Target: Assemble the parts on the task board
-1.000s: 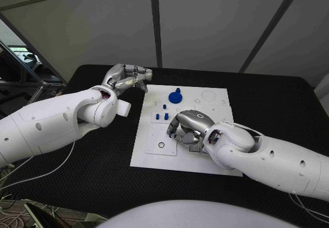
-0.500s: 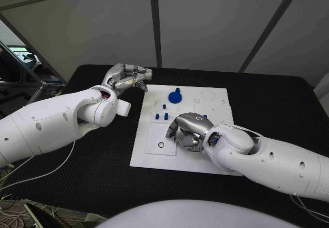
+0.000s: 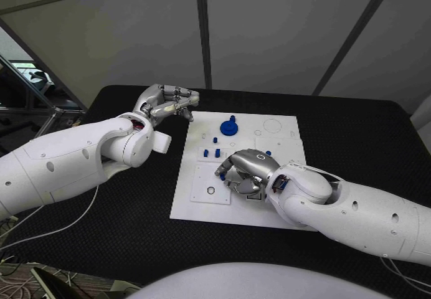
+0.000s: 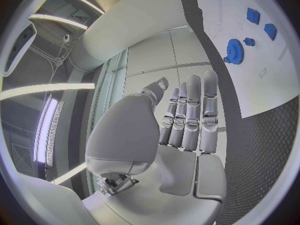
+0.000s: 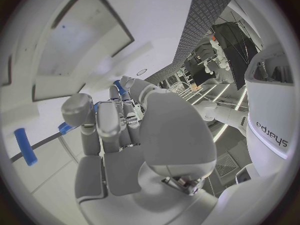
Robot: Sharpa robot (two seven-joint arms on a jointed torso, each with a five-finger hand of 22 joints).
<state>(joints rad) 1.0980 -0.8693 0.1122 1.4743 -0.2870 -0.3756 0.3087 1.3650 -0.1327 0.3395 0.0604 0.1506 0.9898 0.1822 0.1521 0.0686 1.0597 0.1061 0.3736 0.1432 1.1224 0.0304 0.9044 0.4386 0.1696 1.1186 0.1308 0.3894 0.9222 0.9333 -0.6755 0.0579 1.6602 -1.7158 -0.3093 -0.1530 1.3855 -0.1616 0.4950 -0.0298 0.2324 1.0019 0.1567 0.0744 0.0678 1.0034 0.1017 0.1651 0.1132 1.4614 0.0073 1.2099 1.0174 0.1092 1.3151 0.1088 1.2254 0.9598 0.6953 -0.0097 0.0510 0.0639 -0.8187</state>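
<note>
Black desk (image 3: 359, 137): right robot hand (image 3: 247, 169) curled over the task board (image 3: 278, 215), grip unclear; left robot hand (image 3: 166, 101) empty, fingers together.

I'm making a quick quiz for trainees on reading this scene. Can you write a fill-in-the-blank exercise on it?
1. The white task board lies on a ____ table.
2. The round gear-like part on the board is ____ in colour.
3. The ____ hand is over the middle of the board.
4. The left hand, fingers straight, holds ____.

Missing words: black; blue; right; nothing
</note>
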